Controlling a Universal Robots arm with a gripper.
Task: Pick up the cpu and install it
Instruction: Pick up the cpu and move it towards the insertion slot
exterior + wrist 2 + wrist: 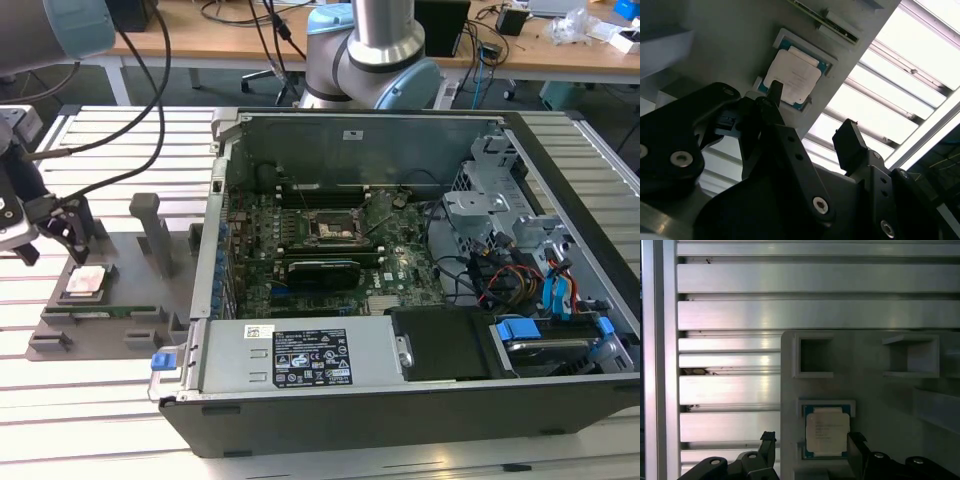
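**A:** Where is the cpu (827,431)?

**B:** It lies flat with its metal plate up, seated in a shallow square pocket of the grey holder (870,390). The holder rests on the slatted worktop (90,420) at the exterior view's left. A green memory stick (100,312) lies in the same holder just beside it.

**A:** And the claw (811,440)?

**B:** It hangs right over the chip. In the first wrist view one black finger stands on each side of the cpu, so the chip appears between them there.

**A:** Is it gripping?

**B:** No. The claw is spread wider than the chip and holds nothing. I judge it is not touching the chip, though I cannot tell how far above it hangs.

**A:** Does the chip have a long axis to line up with?

**B:** No, it is square, and two opposite edges face the fingers.

**A:** And the socket (335,232)?

**B:** It is inside the open computer case (350,135), well apart toward the exterior view's right, with nothing placed in it yet.
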